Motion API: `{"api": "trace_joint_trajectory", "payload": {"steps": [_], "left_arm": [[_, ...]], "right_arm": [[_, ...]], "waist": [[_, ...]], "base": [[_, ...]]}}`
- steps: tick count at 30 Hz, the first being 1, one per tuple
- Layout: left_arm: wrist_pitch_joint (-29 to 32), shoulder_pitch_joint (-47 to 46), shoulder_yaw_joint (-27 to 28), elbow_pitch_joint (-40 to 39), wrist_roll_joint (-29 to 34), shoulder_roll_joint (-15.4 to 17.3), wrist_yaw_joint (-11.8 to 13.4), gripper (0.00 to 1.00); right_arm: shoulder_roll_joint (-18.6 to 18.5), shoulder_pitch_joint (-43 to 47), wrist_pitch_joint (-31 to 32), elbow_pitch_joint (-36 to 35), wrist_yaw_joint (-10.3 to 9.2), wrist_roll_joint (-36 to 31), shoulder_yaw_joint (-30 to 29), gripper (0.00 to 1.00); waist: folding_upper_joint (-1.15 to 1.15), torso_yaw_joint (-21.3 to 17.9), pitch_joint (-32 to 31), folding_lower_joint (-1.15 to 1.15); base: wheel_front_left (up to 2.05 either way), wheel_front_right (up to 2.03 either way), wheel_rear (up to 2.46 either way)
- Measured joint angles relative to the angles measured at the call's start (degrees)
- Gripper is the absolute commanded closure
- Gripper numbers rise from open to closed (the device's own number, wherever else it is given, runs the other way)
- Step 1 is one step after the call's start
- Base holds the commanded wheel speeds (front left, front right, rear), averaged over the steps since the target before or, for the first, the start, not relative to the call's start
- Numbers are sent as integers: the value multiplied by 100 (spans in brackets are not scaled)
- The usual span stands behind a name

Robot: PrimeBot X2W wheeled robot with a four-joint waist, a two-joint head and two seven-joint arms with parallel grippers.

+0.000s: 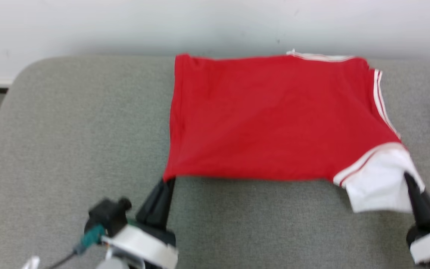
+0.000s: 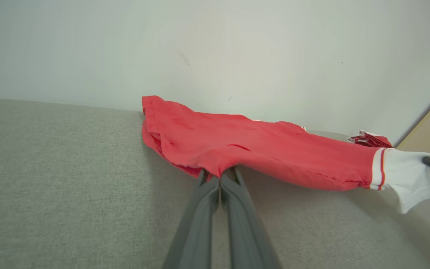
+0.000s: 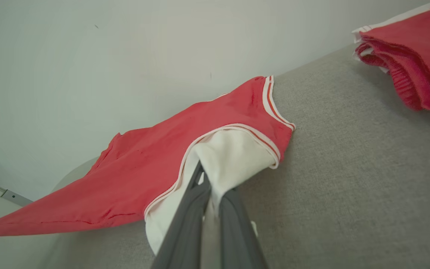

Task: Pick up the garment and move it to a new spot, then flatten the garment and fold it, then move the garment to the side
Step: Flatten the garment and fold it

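Both grips matter most in this step, which looks like drawing the near edge back away from the wall to lay the garment flat. The two corners should travel level and at one pace, with the cloth between them taut enough not to sag or twist, and be released only once the cloth lies flat.

The left gripper (image 1: 168, 182) is closed tight on the red near-left corner of the garment (image 1: 274, 119); its fingers (image 2: 203, 209) meet with cloth pinched at the tips. The right gripper (image 1: 408, 177) is likewise closed, on the white panel at the near-right corner.

The near edge hangs lifted between them, while the far part lies on the grey cushion (image 1: 69, 130), close to the wall (image 1: 88, 22). A second garment (image 3: 416, 45) lies apart to the right.
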Motion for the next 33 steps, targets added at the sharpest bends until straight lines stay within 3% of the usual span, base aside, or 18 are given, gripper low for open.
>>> {"api": "trace_joint_trajectory", "payload": {"steps": [12,19,26,33], "left_arm": [[0,2058,107,-690,637,-70,70,100],[93,2670,-97,-757,693,-14,58,100],[859,2335,-200,-1042,21,101,25,100],[1891,1281,-263,-1082,-726,421,1,100]], "right_arm": [[-280,2102,258,-245,0,89,-60,100],[-383,3182,598,-812,0,402,-74,100],[-439,2599,1151,-1060,0,524,-388,100],[-345,1440,2264,-521,0,423,-708,100]], "waist": [[0,180,-636,-1],[0,298,-788,-1],[0,175,-643,0],[0,169,-470,1]], "base": [[0,0,0],[0,0,0],[0,0,0],[0,0,0]]}}
